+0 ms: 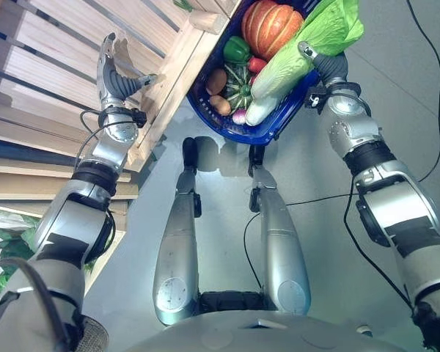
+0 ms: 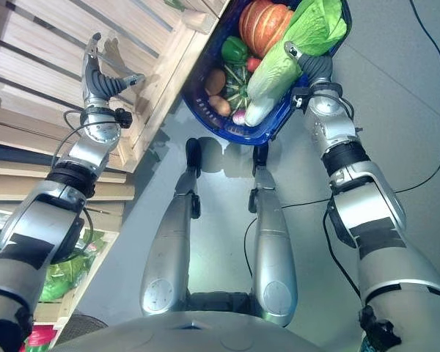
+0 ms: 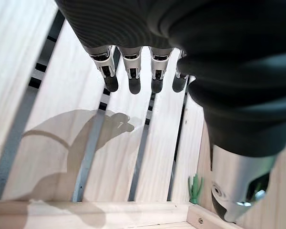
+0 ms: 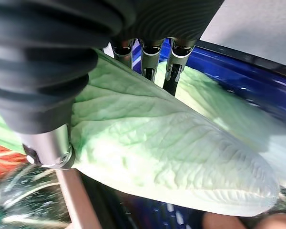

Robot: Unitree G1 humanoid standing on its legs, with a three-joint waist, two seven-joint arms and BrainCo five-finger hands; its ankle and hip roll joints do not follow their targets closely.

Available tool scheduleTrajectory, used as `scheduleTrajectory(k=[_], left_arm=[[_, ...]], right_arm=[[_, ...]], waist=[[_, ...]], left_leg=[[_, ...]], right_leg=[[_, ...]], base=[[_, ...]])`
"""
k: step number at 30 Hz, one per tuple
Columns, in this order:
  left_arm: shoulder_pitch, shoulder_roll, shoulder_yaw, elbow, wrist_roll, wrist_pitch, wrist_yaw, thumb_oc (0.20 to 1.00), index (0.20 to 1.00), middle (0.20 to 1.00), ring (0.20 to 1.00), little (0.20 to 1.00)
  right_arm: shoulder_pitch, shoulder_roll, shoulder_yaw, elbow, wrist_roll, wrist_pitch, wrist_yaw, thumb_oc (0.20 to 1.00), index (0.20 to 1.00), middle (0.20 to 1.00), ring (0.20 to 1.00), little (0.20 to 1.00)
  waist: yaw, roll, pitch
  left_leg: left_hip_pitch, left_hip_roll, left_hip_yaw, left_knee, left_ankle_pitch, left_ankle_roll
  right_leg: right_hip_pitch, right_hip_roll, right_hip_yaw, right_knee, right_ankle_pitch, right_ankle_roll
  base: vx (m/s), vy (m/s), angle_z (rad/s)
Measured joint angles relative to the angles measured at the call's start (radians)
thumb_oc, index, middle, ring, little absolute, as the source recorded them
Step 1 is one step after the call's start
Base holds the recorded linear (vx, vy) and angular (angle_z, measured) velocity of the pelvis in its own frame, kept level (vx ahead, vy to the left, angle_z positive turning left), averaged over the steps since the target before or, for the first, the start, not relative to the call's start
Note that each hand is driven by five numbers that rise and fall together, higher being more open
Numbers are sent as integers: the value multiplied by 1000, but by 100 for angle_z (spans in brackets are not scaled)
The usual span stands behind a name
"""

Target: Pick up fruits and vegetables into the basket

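A blue basket (image 1: pixel 258 135) sits ahead of me, holding an orange pumpkin (image 1: pixel 270 26), a green pepper (image 1: pixel 237 50), a striped green squash (image 1: pixel 240 89), brown round vegetables (image 1: pixel 216 81) and a long pale-green cabbage (image 1: pixel 308 44). My right hand (image 1: pixel 327 67) is at the basket's right rim. Its fingers (image 4: pixel 152 59) lie behind the cabbage (image 4: pixel 171 143) and the thumb (image 4: pixel 47 148) is on the near side, so the leaf is pinched between them. My left hand (image 1: pixel 116 77) hovers over the slatted floor of a wooden crate (image 1: pixel 51 51), fingers (image 3: pixel 133 74) straight and holding nothing.
The crate's corner post (image 1: pixel 209 20) stands right beside the basket's left rim. A lower shelf at the left holds green leafy produce (image 2: pixel 66 273). Grey floor (image 1: pixel 396 81) lies to the right of the basket.
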Motion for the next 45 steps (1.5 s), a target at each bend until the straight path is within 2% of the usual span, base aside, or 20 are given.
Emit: scheduleTrajectory(k=[6,9,15,16,17,19,20,26,35,41,45], left_arm=[[-14,-11,-27,2,-6,-20,-9,1000,1000,1000,1000,1000],[-30,-19,-44,2,-6,-25,-10,1000,1000,1000,1000,1000],[-34,-30,-54,2,-6,-25,-7,1000,1000,1000,1000,1000],[-37,-30,-54,2,-6,-25,-7,1000,1000,1000,1000,1000],[-37,-30,-56,1,-6,-25,-7,1000,1000,1000,1000,1000],[-38,-30,-62,1,-6,-25,-6,1000,1000,1000,1000,1000],[-38,-30,-65,0,-6,-25,-5,1000,1000,1000,1000,1000],[-37,-32,-78,-5,-6,-25,11,1000,1000,1000,1000,1000],[-36,-32,-78,-5,-5,-25,12,1000,1000,1000,1000,1000],[11,-32,-76,-5,-4,-24,5,1000,1000,1000,1000,1000],[74,-30,-74,-6,-2,-24,-14,1000,1000,1000,1000,1000]], right_arm=[[-77,16,-1,167,2,52,63,200,200,200,200,200],[-95,21,0,203,-1,88,82,200,200,200,200,200],[-103,26,0,232,-7,146,84,200,200,200,200,200],[-105,26,0,237,-7,152,86,351,351,351,351,351],[-111,26,0,245,-7,169,87,454,454,454,454,454],[-119,25,-2,253,-8,186,86,511,511,511,511,511],[-122,25,-2,256,-8,190,84,1000,1000,1000,1000,1000],[-135,22,-2,284,-29,226,78,1000,1000,1000,1000,1000],[-135,22,-3,301,-50,228,57,1000,1000,1000,1000,1000],[-119,19,-3,318,-103,219,36,1000,1000,1000,1000,1000],[-79,12,-4,314,-154,177,14,1000,1000,1000,1000,1000]], waist=[[20,9,1],[37,11,1],[43,12,0],[43,12,0],[43,13,0],[45,14,1],[45,15,1],[45,17,1],[46,18,1],[46,23,2],[44,26,2]], left_leg=[[-29,-10,-3,7,5,3],[-48,-11,-7,17,6,3],[-66,-14,-21,38,3,-1],[-72,-13,-27,40,2,-2],[-82,-12,-30,49,1,-5],[-94,-12,-31,52,1,-7],[-99,-12,-31,53,2,-8],[-104,-13,-31,53,4,-8],[-92,-13,-31,54,8,-3],[5,-7,-30,23,7,-2],[104,-6,-24,-28,9,-1]], right_leg=[[-38,-12,0,30,-5,2],[-55,-12,-2,41,-7,-1],[-71,-15,-11,69,-25,-4],[-74,-14,-17,70,-25,-5],[-83,-15,-20,78,-27,-7],[-96,-16,-22,86,-28,-9],[-101,-16,-22,89,-28,-9],[-107,-16,-22,94,-29,-10],[-97,-15,-20,93,-25,-14],[6,-9,-22,45,-21,-10],[104,-10,-24,-5,-13,-3]], base=[[13,-2,3],[3,-4,1],[5,-2,4],[4,-1,9],[3,2,8],[0,10,4],[0,0,0],[0,0,0],[0,0,0],[-11,19,-1],[-28,36,-2]])
